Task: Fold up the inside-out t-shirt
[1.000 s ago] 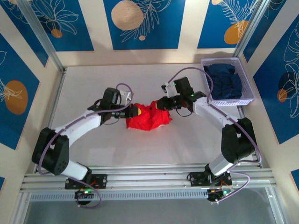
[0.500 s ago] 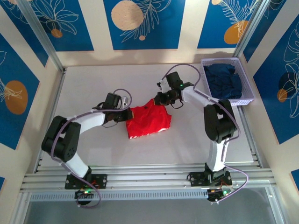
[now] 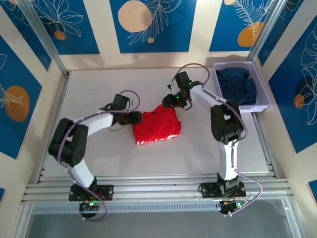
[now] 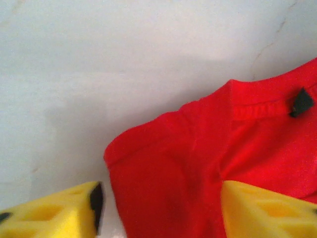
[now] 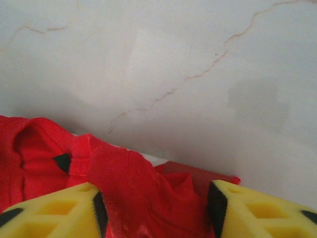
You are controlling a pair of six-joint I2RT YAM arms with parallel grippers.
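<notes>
Lying mid-table, the t-shirt (image 3: 156, 126) is a compact red bundle. Bare white table (image 3: 99, 84) surrounds it; the basket (image 3: 245, 108) with a navy garment (image 3: 237, 84) sits well apart, far right. Left gripper (image 3: 137, 117) is at its left edge, right gripper (image 3: 171, 102) at its far corner, both spread, pinching nothing. Wrist cams add a stitched hem, a dark tag (image 4: 301, 101) and hairline marks (image 5: 198, 74) on the tabletop.

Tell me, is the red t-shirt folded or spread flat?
Folded, roughly: the t-shirt lies as a compact layered block on the table, with no sleeves sticking out.
</notes>
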